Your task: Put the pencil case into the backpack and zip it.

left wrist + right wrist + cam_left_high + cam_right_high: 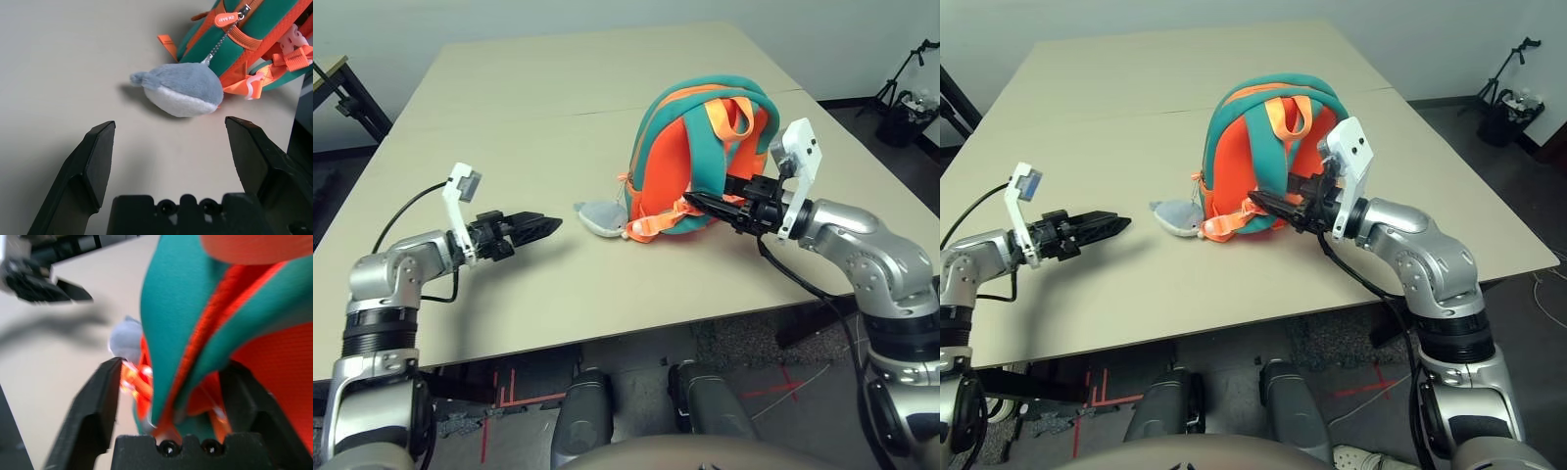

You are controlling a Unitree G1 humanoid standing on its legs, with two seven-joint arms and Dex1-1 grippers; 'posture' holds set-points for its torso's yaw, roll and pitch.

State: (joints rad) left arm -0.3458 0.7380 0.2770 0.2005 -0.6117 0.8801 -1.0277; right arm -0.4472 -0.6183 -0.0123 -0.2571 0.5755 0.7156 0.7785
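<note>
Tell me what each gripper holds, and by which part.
The left gripper is open and holds nothing. The right gripper is open around a teal strap low on the backpack, not clamped.

Soft cloth backpack [690,157], plush shark charm [183,89], matt table [558,88].

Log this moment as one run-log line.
left gripper: open, empty, above table | right gripper: open around backpack strap edge | shark charm: on table | pencil case: not visible

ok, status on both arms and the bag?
Left gripper open, empty, facing shark charm. Right gripper open around backpack strap. Pencil case not visible.
</note>
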